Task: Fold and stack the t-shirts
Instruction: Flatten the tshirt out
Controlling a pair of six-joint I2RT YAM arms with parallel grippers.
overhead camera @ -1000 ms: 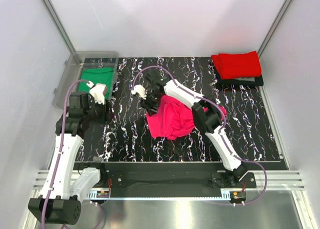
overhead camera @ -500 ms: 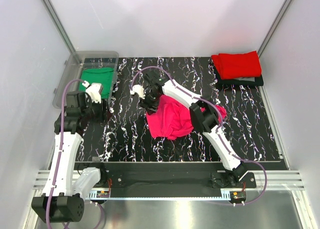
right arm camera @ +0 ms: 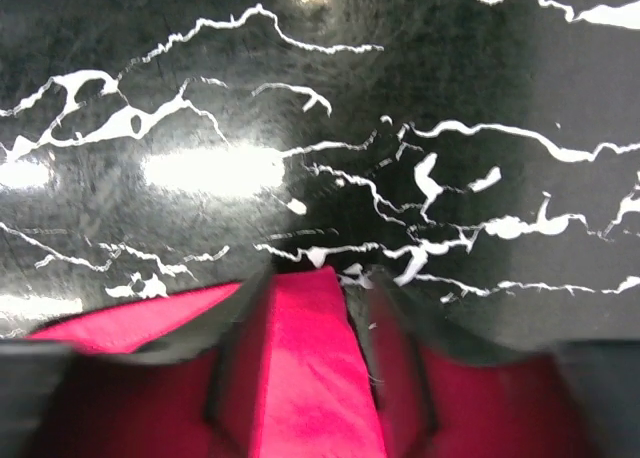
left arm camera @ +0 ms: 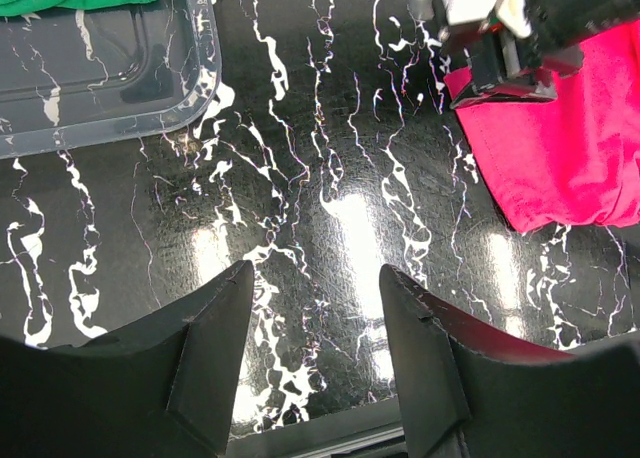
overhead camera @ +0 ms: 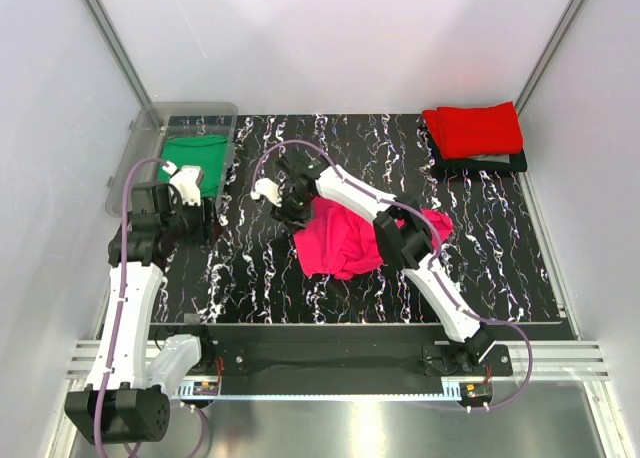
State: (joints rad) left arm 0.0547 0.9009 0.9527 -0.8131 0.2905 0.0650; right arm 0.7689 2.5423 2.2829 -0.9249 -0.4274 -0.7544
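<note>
R hand (right arm camera: 310, 278) closing on a raised fold at the edge of the magenta-pink tee (overhead camera: 345, 240); cloth fills the gap btw its fingers. Tee is plain and crumpled, lying mid-counter (overhead camera: 500, 263). R arm stretches over it toward far left, wrist angled down. L hand (left arm camera: 315, 353) has fingers apart with nothing btw them, over bare counter just beside the clear bin (overhead camera: 128, 168). Green tee (overhead camera: 195, 153) lies in the bin. Red tee (overhead camera: 475, 128) is folded atop a dark folded item (overhead camera: 480, 165) in the far-right corner.

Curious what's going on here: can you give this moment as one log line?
right gripper: closing on pink t-shirt edge | left gripper: open, empty | red t-shirt: folded
</note>
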